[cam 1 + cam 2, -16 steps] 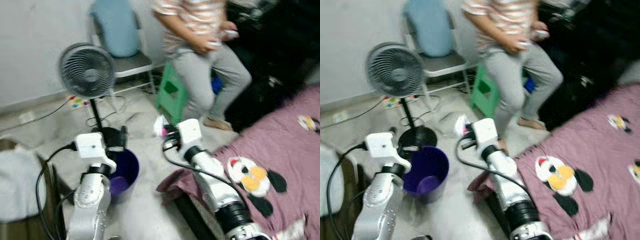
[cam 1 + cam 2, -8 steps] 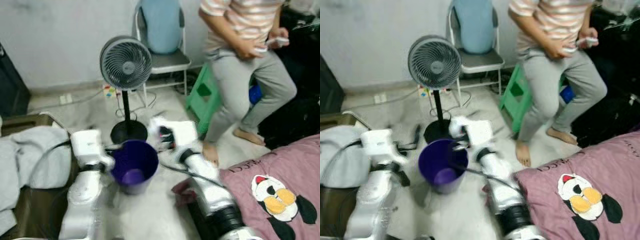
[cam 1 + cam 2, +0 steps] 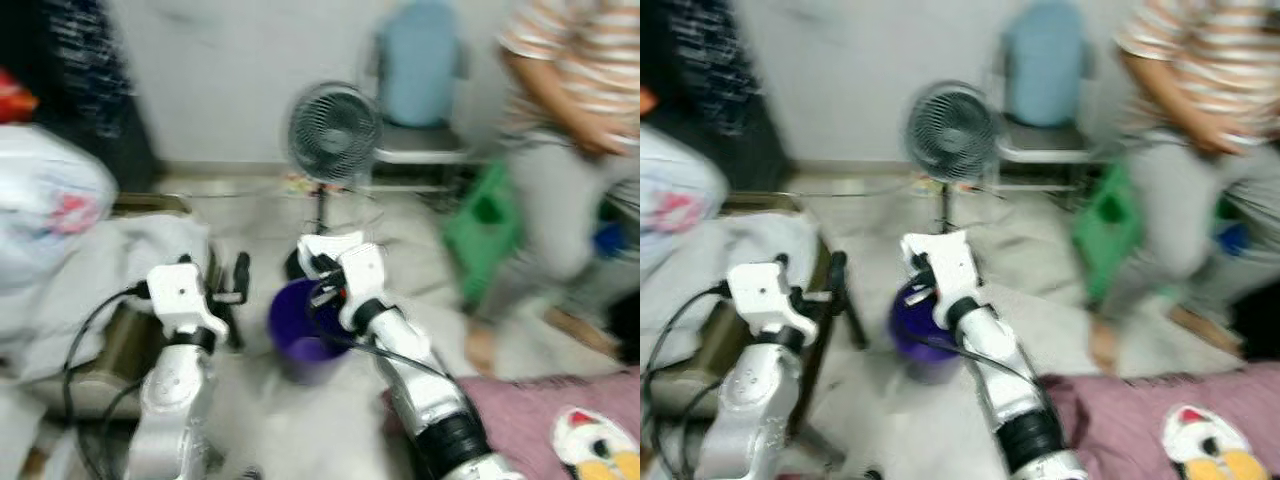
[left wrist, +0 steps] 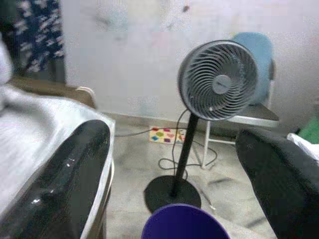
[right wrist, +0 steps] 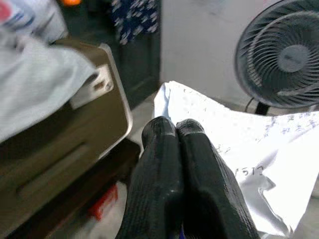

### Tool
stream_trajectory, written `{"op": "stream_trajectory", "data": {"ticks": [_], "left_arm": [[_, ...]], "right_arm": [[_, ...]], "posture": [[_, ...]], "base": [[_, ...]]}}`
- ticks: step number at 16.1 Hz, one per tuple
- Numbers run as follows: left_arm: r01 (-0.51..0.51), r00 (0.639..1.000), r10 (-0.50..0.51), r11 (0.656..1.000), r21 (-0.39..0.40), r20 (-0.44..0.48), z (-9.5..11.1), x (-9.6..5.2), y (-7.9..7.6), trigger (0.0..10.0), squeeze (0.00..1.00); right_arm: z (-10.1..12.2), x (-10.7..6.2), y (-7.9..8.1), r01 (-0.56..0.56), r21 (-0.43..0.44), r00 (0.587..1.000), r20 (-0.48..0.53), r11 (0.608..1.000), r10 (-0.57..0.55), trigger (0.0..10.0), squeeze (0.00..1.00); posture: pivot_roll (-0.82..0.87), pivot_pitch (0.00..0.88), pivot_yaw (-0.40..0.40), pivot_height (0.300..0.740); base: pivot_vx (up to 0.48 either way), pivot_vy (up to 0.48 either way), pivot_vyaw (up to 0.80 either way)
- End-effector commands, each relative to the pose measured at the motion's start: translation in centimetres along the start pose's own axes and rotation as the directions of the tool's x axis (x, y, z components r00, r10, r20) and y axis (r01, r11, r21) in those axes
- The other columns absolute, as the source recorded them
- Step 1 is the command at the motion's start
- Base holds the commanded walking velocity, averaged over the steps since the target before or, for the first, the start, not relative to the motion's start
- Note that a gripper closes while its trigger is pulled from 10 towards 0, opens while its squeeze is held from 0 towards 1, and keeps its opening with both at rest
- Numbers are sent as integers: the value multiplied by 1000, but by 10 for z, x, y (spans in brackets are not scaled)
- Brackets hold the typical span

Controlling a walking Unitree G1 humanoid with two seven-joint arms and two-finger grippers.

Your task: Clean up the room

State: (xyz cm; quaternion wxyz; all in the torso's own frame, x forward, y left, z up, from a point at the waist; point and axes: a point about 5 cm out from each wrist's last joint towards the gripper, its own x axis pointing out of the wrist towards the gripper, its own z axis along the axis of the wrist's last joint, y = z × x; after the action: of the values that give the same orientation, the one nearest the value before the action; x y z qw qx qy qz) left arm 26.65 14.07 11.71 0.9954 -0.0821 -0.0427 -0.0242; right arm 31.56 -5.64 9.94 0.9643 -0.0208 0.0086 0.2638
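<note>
A purple bin stands on the pale floor between my two arms; its rim also shows in the left wrist view. My right gripper is over the bin's far rim, shut on a crumpled white paper with printed text. The black fingers press together on the sheet. My left gripper hangs open just left of the bin, its fingers spread wide with nothing between them. The head views are blurred.
A standing fan is right behind the bin. A person sits at the right on a green stool by a chair with a blue cushion. Grey cloth over a brown case lies left. A purple blanket is at the lower right.
The camera has swung left, so the whole scene has slid right. Relative to the bin, my right gripper with the paper has come from beside its right side to over its rim.
</note>
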Motion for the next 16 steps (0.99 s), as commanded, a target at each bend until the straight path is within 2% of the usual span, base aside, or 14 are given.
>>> {"op": "stream_trajectory", "data": {"ticks": [1, 2, 8, 16], "left_arm": [[32, 999, -32, 999, 8, 11, 3, 0, -4, 10000, 0], [34, 999, -34, 999, 8, 10, 3, 0, -4, 10000, 0], [58, 998, -58, 998, 1, 26, 6, 0, -5, 10000, 0], [76, 996, -76, 997, -9, 36, 8, 1, -8, 10000, 0]], "right_arm": [[5, 1, 0, 6, 4, 1000, 17, 1000, -6, 10000, 0], [5, 1, 0, 8, 4, 1000, 20, 1000, -9, 10000, 0], [6, 3, 1, 19, 8, 1000, 18, 1000, -19, 10000, 0], [11, 2, 3, 14, -7, 999, 40, 1000, -13, 10000, 0]], "posture": [[-15, 81, -76, 740], [-20, 87, -76, 740], [-19, 100, -72, 740], [-26, 103, -71, 740]], "base": [[0, 0, 788], [0, 0, 650], [0, 0, 0], [347, 0, 0]]}}
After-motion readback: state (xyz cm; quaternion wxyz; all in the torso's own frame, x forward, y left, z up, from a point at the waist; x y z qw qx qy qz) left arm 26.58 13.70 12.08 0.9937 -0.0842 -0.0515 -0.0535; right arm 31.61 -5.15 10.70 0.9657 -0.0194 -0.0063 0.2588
